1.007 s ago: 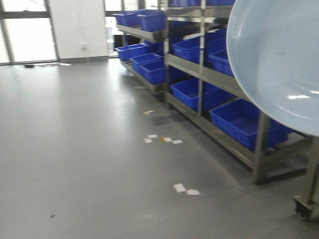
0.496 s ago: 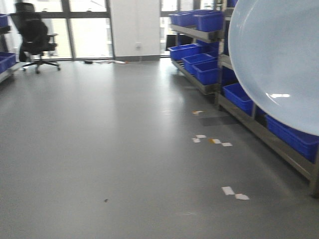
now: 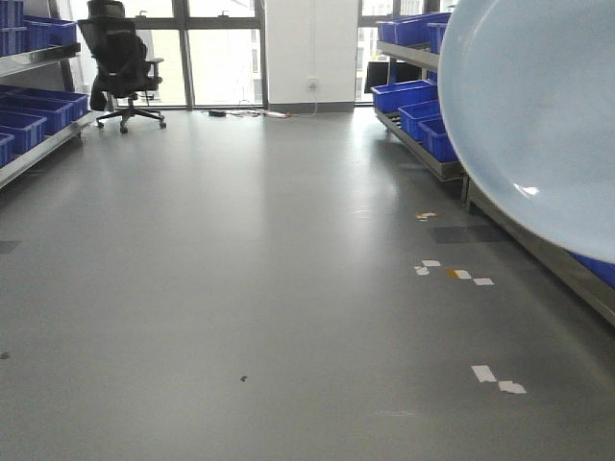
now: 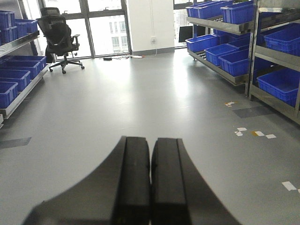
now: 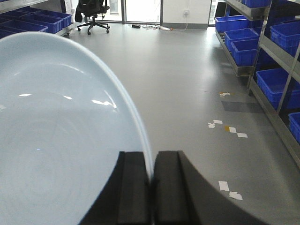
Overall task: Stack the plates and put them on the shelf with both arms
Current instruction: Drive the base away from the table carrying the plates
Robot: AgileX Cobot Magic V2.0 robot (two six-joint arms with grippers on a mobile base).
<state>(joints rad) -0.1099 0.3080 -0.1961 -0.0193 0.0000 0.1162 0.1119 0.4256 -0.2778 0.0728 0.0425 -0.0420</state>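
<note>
1. Plate (image 5: 61, 131): large, round, pale blue-white, glossy. It is carried in the air on edge, clear of floor and shelves. From the front it fills the upper right corner (image 3: 548, 115) and hides part of the right-hand racks. Whether one dish or two pressed together, cannot tell. No mark or maker's stamp can be made out on the face that shows.

2. Right gripper (image 5: 151, 169): black jaws pinched on the plate's near rim, which runs down between them. The bowl of the dish lies to the left.

3. Left gripper (image 4: 150, 159): black jaws closed pad to pad with nothing between them, held over bare floor.

4. Floor (image 3: 240, 288): grey, smooth, lightly reflective.

5. Floor markers (image 3: 497, 377): small white slips, right side, near. A second cluster (image 3: 428, 267) lies farther off, with a yellow piece (image 3: 454, 274) just beside it. Any print is too small to read.

6. Right racks (image 4: 255, 47): metal shelving along the right wall, holding blue bins (image 4: 234, 61) on several levels. No lettering on the bins is legible.

7. Left rack (image 3: 43, 144): low metal shelf, far left, holding more blue bins (image 3: 34, 108).

8. Office chair (image 3: 120, 58): black, on castors, far left before the windows (image 3: 223, 58).

9. White pillar (image 3: 310, 48): far centre, with a wall socket (image 3: 310, 84) and cables (image 3: 252, 113) on the floor at its foot.
</note>
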